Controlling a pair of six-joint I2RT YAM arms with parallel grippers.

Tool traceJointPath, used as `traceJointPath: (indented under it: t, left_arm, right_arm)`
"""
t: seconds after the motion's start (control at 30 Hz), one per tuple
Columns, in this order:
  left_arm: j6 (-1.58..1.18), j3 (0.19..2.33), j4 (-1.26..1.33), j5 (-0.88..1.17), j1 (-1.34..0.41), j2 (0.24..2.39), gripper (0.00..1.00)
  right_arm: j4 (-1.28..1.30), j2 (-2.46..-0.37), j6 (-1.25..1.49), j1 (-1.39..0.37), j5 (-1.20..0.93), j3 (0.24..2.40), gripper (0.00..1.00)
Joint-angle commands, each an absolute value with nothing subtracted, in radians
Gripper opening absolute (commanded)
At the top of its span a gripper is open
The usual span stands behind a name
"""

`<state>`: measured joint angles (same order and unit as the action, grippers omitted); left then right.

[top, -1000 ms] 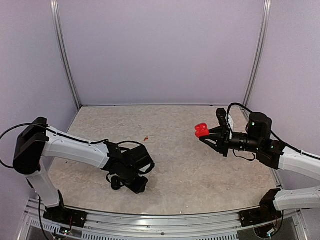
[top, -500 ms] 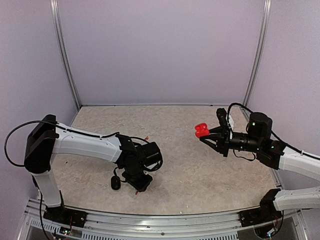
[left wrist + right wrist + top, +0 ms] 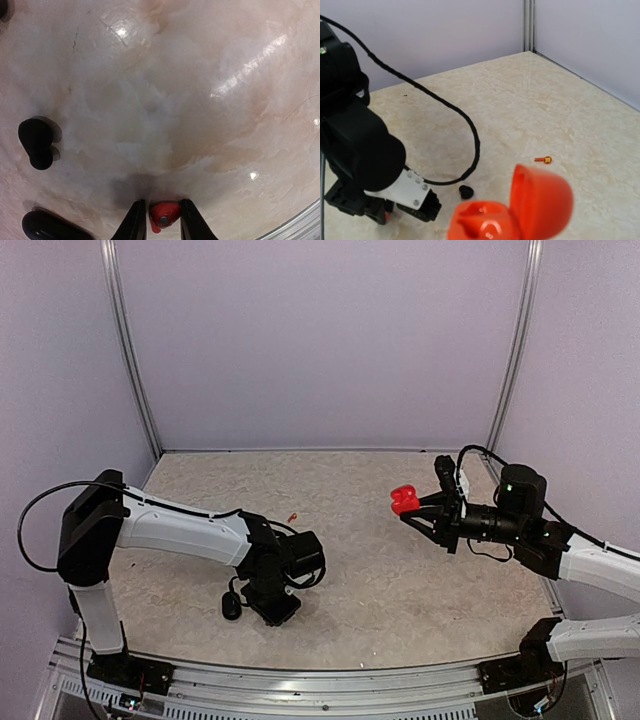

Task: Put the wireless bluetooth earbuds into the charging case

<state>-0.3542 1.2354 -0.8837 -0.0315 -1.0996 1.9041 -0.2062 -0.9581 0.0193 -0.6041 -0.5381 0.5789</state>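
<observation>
My left gripper [image 3: 273, 612] is down at the table near the front. In the left wrist view its fingers are closing around a red earbud [image 3: 164, 215], which fills the gap of the left gripper [image 3: 161, 221]. To its left lies a black earbud [image 3: 36, 142], also seen as the black earbud [image 3: 232, 607] and the black earbud [image 3: 465, 191]. A second tiny red bud [image 3: 292, 517] lies further back, the same red bud [image 3: 543, 160]. My right gripper [image 3: 412, 512] holds the open red charging case [image 3: 404, 499] in the air at the right. The charging case [image 3: 485, 222] faces its camera, sockets empty, lid [image 3: 542, 200] up.
A dark rounded shape [image 3: 47, 227] sits at the bottom left of the left wrist view; I cannot tell what it is. A black cable [image 3: 470, 130] loops from the left arm [image 3: 360, 150] over the tabletop. Walls close the left, back and right sides.
The left arm's wrist has turned a little, and the black earbud still lies at its left. The right arm and the red case have stayed still.
</observation>
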Motion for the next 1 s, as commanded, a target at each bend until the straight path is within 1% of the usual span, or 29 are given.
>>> traceJointPath:
  t: [0.0,0.17,0.3,0.47,0.53,0.77,0.97]
  left_arm:
    - [-0.331,1.259,-0.889,-0.025,-1.100,1.925,0.24]
    - [-0.328,1.259,-0.877,-0.022,-1.094,1.917,0.18]
    - [-0.331,1.243,-0.835,-0.018,-1.079,1.888,0.17]
    - [-0.336,1.219,-0.720,-0.050,-1.047,1.785,0.16]
    - [-0.328,1.200,-0.640,-0.071,-1.030,1.699,0.16]
    - [-0.257,1.072,-0.191,-0.111,-1.012,1.388,0.16]
    - [-0.217,0.933,0.189,-0.083,-1.025,1.220,0.16]
  right_arm:
    - [-0.200,-0.942,0.012,-0.594,-0.540,0.597,0.19]
    - [-0.198,-0.940,0.012,-0.594,-0.537,0.597,0.19]
    - [-0.197,-0.941,0.013,-0.593,-0.537,0.598,0.19]
    - [-0.216,-0.937,0.019,-0.593,-0.530,0.595,0.19]
    - [-0.239,-0.938,0.025,-0.594,-0.533,0.590,0.19]
    - [-0.383,-0.993,0.049,-0.595,-0.560,0.581,0.18]
    - [-0.523,-1.052,0.052,-0.628,-0.590,0.595,0.18]
